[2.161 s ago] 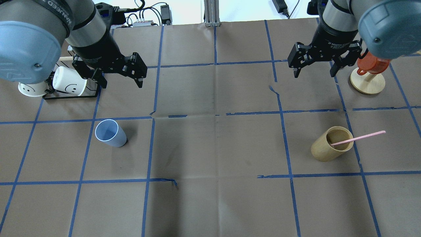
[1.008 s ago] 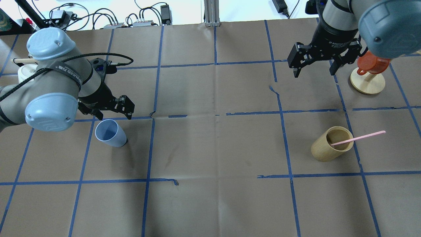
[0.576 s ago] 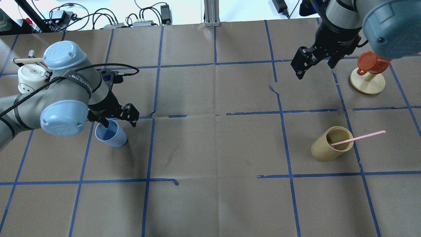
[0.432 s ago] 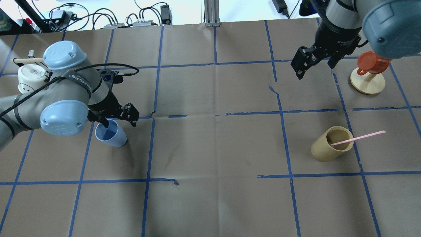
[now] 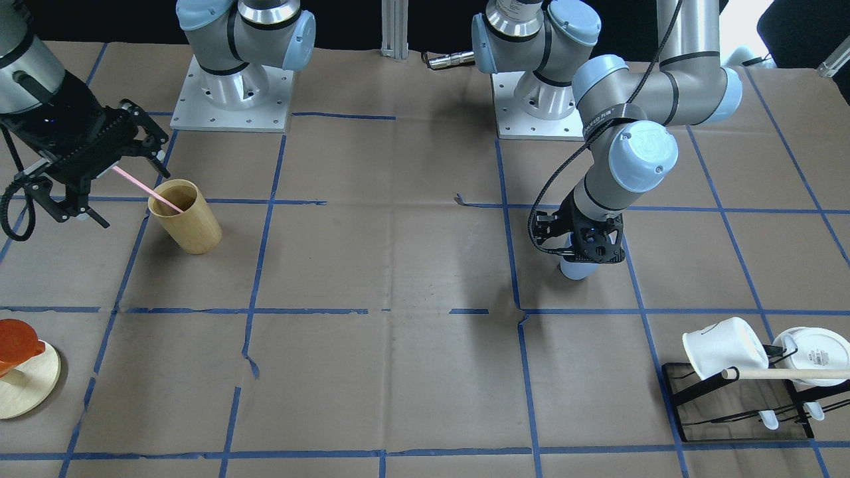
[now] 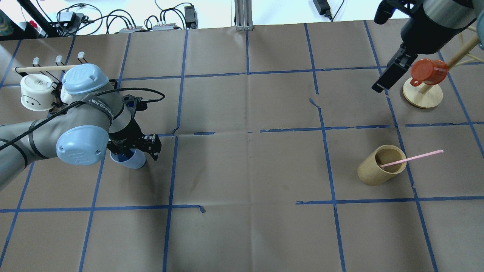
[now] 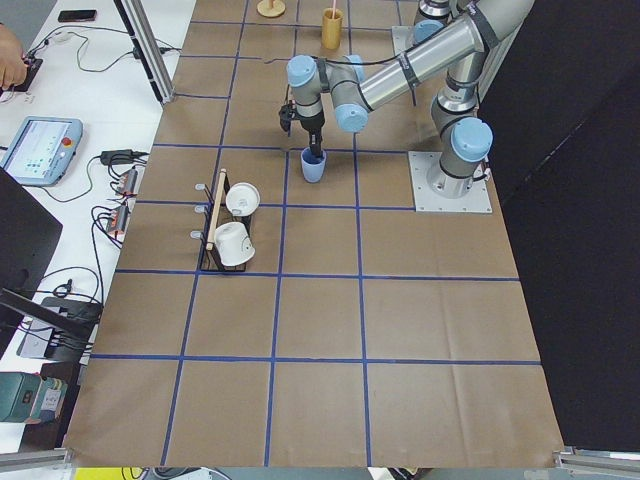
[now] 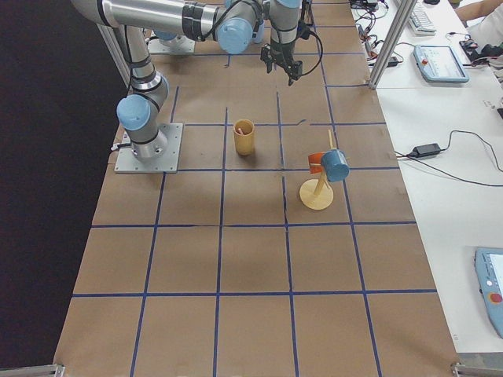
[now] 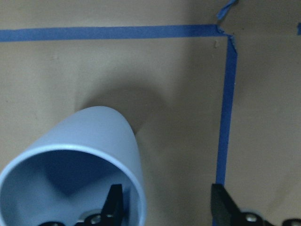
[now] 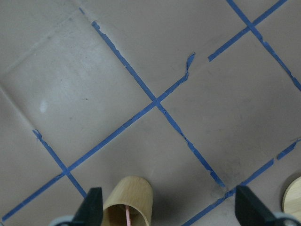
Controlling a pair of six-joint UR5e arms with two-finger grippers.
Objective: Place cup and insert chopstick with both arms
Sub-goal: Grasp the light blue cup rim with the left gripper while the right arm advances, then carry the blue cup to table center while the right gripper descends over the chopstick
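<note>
The light-blue cup [image 6: 132, 161] stands upright on the left of the table, also seen in the front view [image 5: 575, 269] and left wrist view [image 9: 94, 141]. My left gripper [image 6: 138, 153] is open and low over it, one finger inside the cup and the other outside, straddling its wall [image 9: 167, 207]. The pink chopstick [image 6: 412, 158] leans in a tan wooden cup [image 6: 378, 168] on the right. My right gripper [image 5: 126, 186] is open and empty, high above and behind that wooden cup [image 10: 129, 200].
A black rack with white mugs [image 6: 36, 92] and a pale wooden rod [image 5: 783, 374] stands at the far left. An orange cup [image 6: 425, 71] hangs on a wooden stand [image 6: 421, 98] at the far right, close to my right arm.
My left arm moved from the mug rack down to the blue cup and put one finger inside it. My right gripper turned and moved up and to the right.
</note>
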